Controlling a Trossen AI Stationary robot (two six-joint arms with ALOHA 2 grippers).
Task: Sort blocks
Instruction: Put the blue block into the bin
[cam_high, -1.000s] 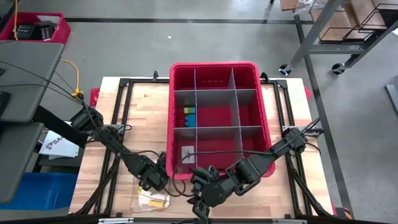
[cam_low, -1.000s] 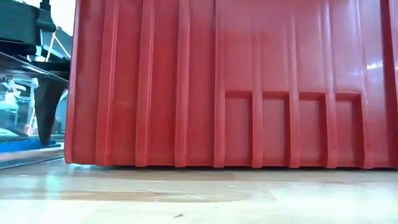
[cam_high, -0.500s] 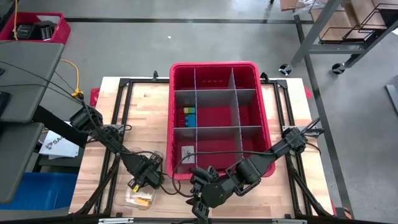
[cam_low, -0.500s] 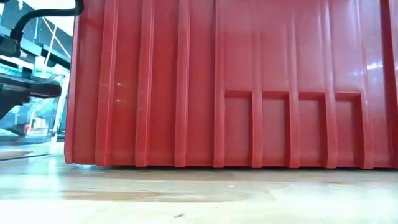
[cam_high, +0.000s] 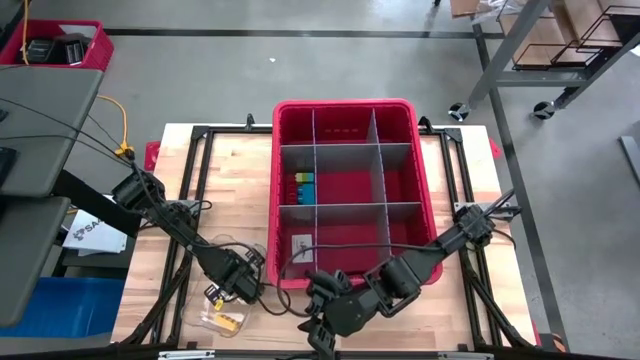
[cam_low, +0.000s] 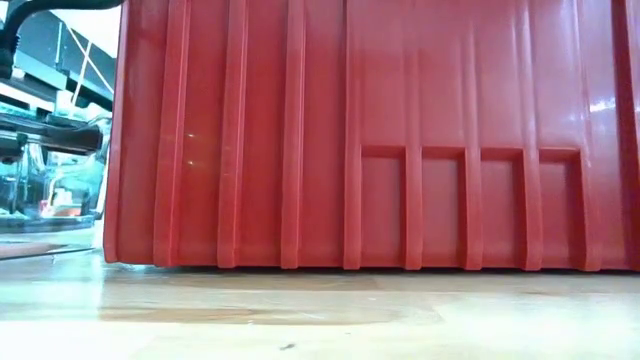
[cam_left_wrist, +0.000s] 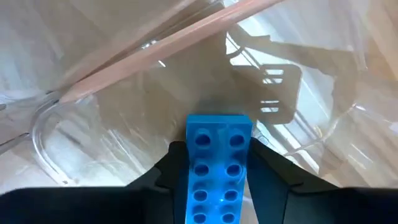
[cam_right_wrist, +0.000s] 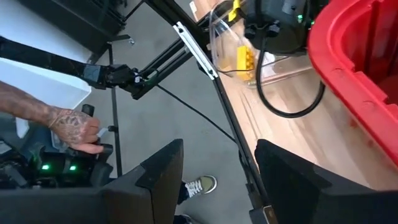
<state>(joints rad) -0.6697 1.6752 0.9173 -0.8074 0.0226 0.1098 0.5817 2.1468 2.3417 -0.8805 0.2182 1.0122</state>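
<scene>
Red bin (cam_high: 349, 112) fills the table's middle, grey dividers (cam_high: 345, 207) cutting it into compartments. A few blocks (cam_high: 304, 185) already sit in the middle-row compartment on its 9 o'clock side: yellow, green and blue, as far as I can tell. From table height the bin's ribbed wall (cam_low: 350, 140) blocks nearly everything.

Clear plastic tub (cam_high: 226, 312), about 7 o'clock from the bin near the table's front edge, holds the unsorted stock; yellow blocks (cam_right_wrist: 243, 59) show through its wall.

My left gripper (cam_high: 232, 289) is down inside that tub. The jaws have narrowed onto a blue block (cam_left_wrist: 214, 168), one finger on each long side, studs facing the wrist camera. Gripping the long sides keeps it square for release, I judge. The block is near the tub floor, not yet carried anywhere.

My right gripper (cam_high: 322, 328) waits at the front edge, 6 o'clock from the bin, fingers (cam_right_wrist: 158, 174) wide, holding nothing, well clear of the tub.

A person's hand (cam_right_wrist: 73, 127) rests on controls beyond the table.
</scene>
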